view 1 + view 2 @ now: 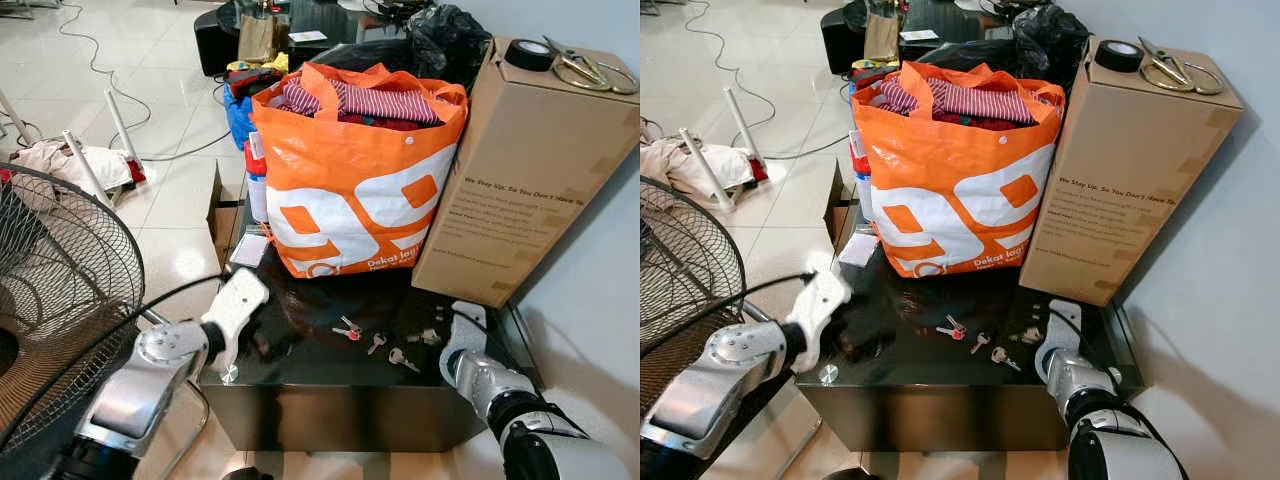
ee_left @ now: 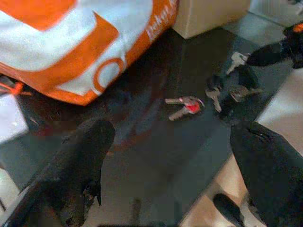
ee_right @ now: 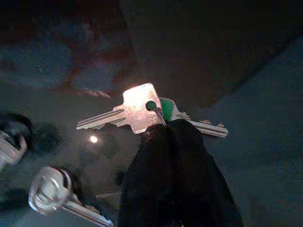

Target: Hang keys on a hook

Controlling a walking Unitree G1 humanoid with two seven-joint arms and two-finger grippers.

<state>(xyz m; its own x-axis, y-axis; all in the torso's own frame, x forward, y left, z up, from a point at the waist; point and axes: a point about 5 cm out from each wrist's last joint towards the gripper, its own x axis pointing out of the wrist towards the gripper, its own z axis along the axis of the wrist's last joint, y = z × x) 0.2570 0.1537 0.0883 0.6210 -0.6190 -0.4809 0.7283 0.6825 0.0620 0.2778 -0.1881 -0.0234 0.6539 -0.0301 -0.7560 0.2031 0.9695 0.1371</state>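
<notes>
Right end effector (image 3: 163, 130) clenched on keys (image 3: 137, 112) above dark tabletop (image 1: 330, 370).
Left end effector (image 2: 170, 156) released; orange bag (image 1: 355, 180) stands behind.

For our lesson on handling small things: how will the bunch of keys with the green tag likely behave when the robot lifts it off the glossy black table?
The keys are thin flat metal, so probably light. They lie flat on the glossy table and may skid. Joined by a ring, they will likely dangle loosely below the right gripper, whose fingertips are closed at the ring.
</notes>
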